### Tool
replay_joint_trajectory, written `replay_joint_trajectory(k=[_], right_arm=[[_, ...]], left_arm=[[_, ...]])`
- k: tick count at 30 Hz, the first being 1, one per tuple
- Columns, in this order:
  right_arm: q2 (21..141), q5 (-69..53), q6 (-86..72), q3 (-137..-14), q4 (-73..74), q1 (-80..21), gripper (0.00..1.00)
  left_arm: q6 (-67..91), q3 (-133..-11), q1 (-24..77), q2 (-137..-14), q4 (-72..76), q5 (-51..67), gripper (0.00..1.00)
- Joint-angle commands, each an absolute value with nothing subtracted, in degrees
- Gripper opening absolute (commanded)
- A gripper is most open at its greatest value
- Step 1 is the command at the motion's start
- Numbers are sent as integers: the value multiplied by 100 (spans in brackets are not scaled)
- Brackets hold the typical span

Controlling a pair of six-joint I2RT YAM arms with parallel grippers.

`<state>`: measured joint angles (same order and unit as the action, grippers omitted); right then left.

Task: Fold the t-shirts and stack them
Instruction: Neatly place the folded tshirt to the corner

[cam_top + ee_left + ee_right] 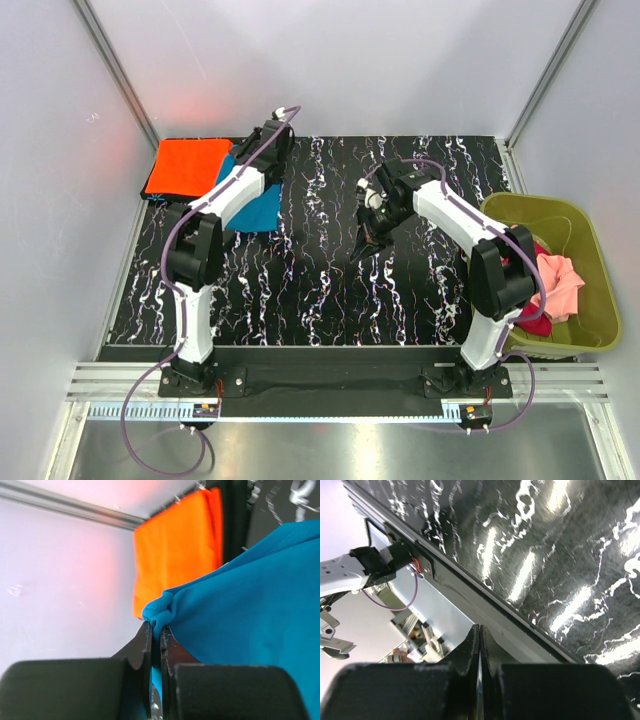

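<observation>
- Teal-blue t-shirt (255, 208): held up by left gripper over left side of table (320, 290), just right of folded orange t-shirt (190, 167).
- Left gripper (156, 630): clamping a bunched edge of teal-blue t-shirt, fingers squeezing tight on the cloth.
- Right gripper (362, 243): hanging over mid-table, fingers pressing together, holding nothing.
- Pink t-shirt (560, 280) and magenta t-shirt (535, 320): sitting crumpled inside olive bin (592, 245), right side.

Left arm (196, 320) and right arm (445, 206): white links, black joints, purple cables (165, 250) running down to black bases (195, 378) at the frame's bottom. Left gripper (155, 626) and right gripper (479, 627) have black fingers.
</observation>
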<state>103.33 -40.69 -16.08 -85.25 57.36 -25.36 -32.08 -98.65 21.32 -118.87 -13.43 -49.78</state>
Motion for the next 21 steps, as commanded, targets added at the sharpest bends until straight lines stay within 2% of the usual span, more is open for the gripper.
replay_joint_trajectory(k=[1, 6, 11, 21], right_arm=[[10468, -4140, -1591, -8622, 6029, -2505, 4], [10731, -4131, -1582, -8657, 6064, -2514, 4], [10925, -4096, -1547, -8798, 6126, -2514, 3], [11100, -4113, -1521, -8886, 6135, -2505, 3]], left_arm=[[-4060, -10344, 1899, -11979, -518, -5098, 0], [-4596, -10836, 1644, -12208, -554, -4913, 0], [-5517, -10714, 1547, -12199, -18, -4869, 0], [-6021, -10626, 1362, -11760, -96, -4562, 0]])
